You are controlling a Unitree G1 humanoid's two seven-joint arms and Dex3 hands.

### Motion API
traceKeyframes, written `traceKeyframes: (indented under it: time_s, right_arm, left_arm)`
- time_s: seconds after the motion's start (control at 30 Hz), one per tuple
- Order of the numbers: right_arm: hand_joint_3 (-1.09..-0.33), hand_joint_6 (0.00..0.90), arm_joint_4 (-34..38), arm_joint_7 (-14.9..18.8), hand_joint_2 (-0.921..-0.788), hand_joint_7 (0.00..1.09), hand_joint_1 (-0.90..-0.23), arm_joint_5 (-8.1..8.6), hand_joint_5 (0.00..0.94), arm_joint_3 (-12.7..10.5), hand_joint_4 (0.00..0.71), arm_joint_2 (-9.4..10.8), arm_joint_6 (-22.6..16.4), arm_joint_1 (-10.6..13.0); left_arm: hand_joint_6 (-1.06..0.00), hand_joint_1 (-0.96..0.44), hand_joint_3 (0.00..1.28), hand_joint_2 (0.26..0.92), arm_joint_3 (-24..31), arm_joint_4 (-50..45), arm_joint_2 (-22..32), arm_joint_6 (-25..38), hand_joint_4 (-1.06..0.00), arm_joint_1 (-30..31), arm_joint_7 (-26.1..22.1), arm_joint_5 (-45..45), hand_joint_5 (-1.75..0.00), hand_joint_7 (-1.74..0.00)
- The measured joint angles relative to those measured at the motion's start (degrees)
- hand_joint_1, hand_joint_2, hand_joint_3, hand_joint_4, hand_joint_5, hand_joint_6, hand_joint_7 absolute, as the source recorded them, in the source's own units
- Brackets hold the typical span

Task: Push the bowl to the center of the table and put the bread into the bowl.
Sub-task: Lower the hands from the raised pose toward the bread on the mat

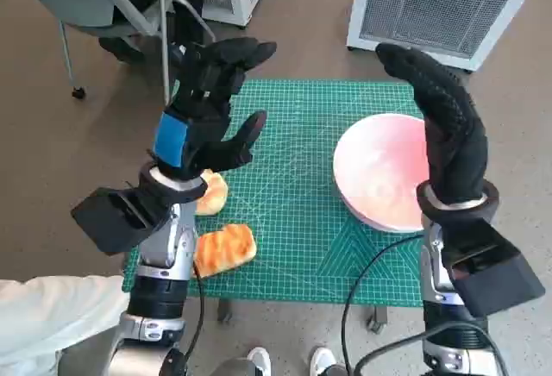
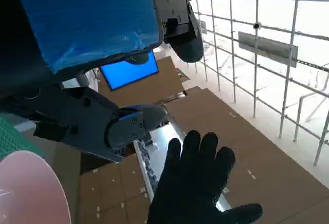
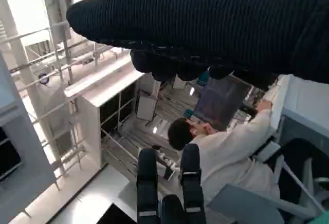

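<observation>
The green cutting mat [image 1: 293, 212] is covering the small table and serving as the landmark here. The pink bowl [image 1: 379, 173] is sitting on the mat's right half, close to its right edge and well off its middle; a slice of its pale rim is also showing in the left wrist view [image 2: 31, 193]. Two pieces of bread are lying at the mat's left edge: one bread [image 1: 226, 249] is resting near the mat's front left corner, and the other bread [image 1: 212, 193] is sitting just behind it, partly hidden under the left wrist. The left hand [image 1: 210, 104], black with blue tape over its back, is hanging raised above the mat's left side, its fingers spread apart and holding nothing. The right hand [image 1: 442, 122], in its black knitted glove, is standing upright above the mat's right edge, over the bowl's right rim, with its fingers straight and gripping nothing; it is not touching the bowl. The left wrist view is showing that gloved hand [image 2: 198, 183] with fingers apart. A grey chair [image 1: 112, 5] is standing beyond the mat's far left corner, and a white vented unit [image 1: 440, 5] is standing beyond its far right corner. In the right wrist view, a person [image 3: 226, 152] in a white top is sitting by a screen.
</observation>
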Motion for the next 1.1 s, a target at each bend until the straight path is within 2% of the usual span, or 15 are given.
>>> traceKeyframes:
  time_s: [0.3, 0.43, 0.53, 0.83, 0.9, 1.1]
  right_arm:
    - [-0.734, -0.001, -0.38, 0.32, -0.921, 0.69, -0.545, 0.76, 0.005, -0.67, 0.286, -0.37, 0.26, 0.95]
    - [-0.731, -0.001, -0.02, 0.33, -0.921, 0.70, -0.548, 1.10, 0.005, -1.95, 0.287, -1.11, -0.37, 1.77]
    - [-0.722, 0.003, 0.73, 0.35, -0.921, 0.70, -0.556, 1.99, 0.006, -3.26, 0.289, -1.74, -1.14, 2.23]
    - [-0.710, 0.048, 5.54, 0.40, -0.921, 0.62, -0.562, 3.59, 0.008, -8.57, 0.305, -5.17, -5.24, 2.91]
    - [-0.709, 0.052, 7.53, 0.36, -0.921, 0.60, -0.562, 4.28, 0.008, -10.21, 0.308, -5.99, -6.44, 3.13]
    - [-0.725, 0.044, 15.87, -0.13, -0.921, 0.58, -0.556, 4.88, 0.004, -14.79, 0.304, -8.27, -10.61, 3.32]
  left_arm:
    - [0.00, -0.29, 0.70, 0.774, 0.02, 0.05, 0.01, 0.10, 0.00, 0.00, 0.00, 0.00, -0.75, -0.96]
    - [0.00, -0.29, 0.69, 0.775, 0.04, 0.05, 0.09, 0.18, 0.00, 0.00, -0.01, 0.00, -0.74, -0.96]
    - [0.00, -0.28, 0.69, 0.776, 0.16, 0.05, 0.28, 0.21, 0.00, 0.00, -0.02, 0.00, -0.74, -0.96]
    - [0.00, -0.27, 0.70, 0.775, 0.42, 0.04, 0.72, 0.25, 0.00, 0.00, -0.20, -0.09, -0.72, -0.96]
    - [0.00, -0.26, 0.71, 0.773, 0.45, 0.02, 0.75, 0.27, 0.00, 0.00, -0.28, -0.16, -0.71, -0.95]
    - [0.00, -0.25, 0.72, 0.766, 0.55, -0.09, 0.98, 0.37, 0.00, 0.03, -0.40, -0.31, -0.70, -0.95]
